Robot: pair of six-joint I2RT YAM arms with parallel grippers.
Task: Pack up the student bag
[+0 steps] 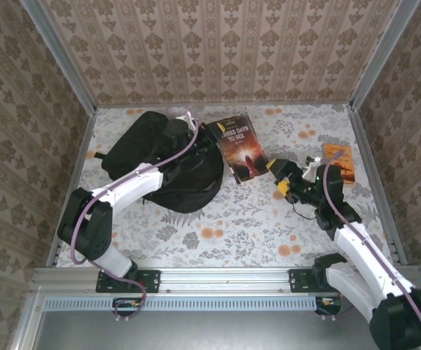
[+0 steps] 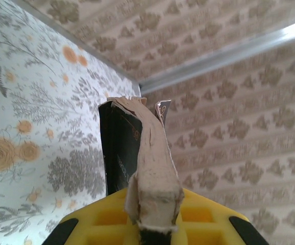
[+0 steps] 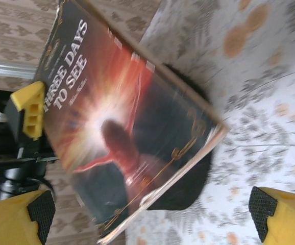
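Observation:
The student bag (image 1: 189, 182), black and soft, lies left of centre. My left gripper (image 1: 183, 131) hovers over its far edge, and its taped fingers (image 2: 155, 168) are nearly closed. A dark book titled "Three Days to See" (image 1: 241, 146) hangs in my left gripper, above the table just right of the bag. From the left wrist the book (image 2: 118, 153) shows edge-on beyond the fingertips. My right gripper (image 1: 277, 179) hovers open just off the near right corner of the book (image 3: 117, 117), with nothing between its pads (image 3: 262, 206).
An orange book (image 1: 339, 162) lies flat near the right wall, beside my right forearm. Patterned walls with metal rails (image 1: 225, 103) close in the flowered table on three sides. Bare tabletop (image 1: 225, 233) stretches between the bag and the arm bases.

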